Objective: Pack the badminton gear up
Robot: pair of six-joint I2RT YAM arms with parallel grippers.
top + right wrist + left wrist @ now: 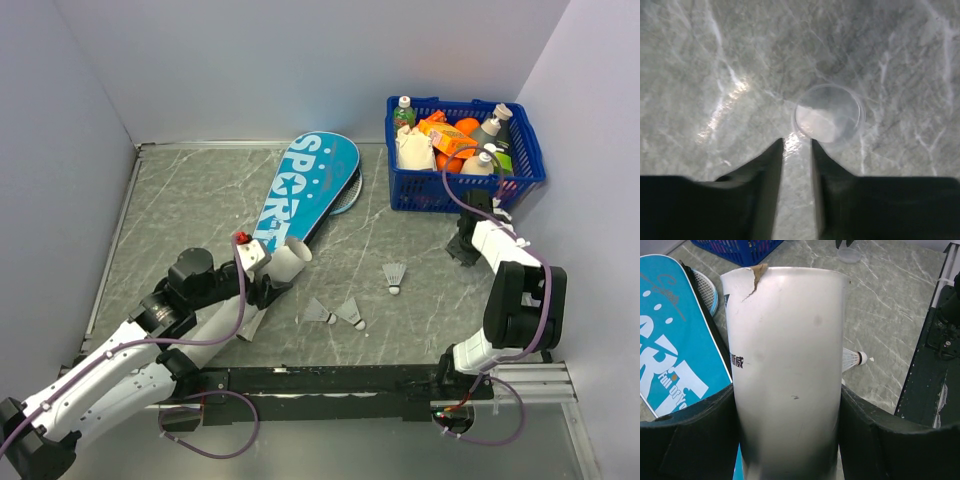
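White tube (790,330) at centre frame sits clamped in our left gripper (787,405), right gripper (797,145) parted and empty just below clear cap (827,114), so we judge shuttle-loading step: next needs picking shuttlecocks (394,276) at lower centre.

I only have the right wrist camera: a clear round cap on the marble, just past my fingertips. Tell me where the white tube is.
Observer: The white tube is clamped in the left gripper, open end pointing away from the wrist, with its rim torn.
Operator: Report the shuttlecocks.
Observer: Three shuttlecocks lie loose on the table: one nearer the right arm, and two side by side near the tube.
Operator: Now the bag.
Observer: The blue SPORT bag lies flat beyond the left gripper. A racket head pokes out from under its edge on the right arm's side.
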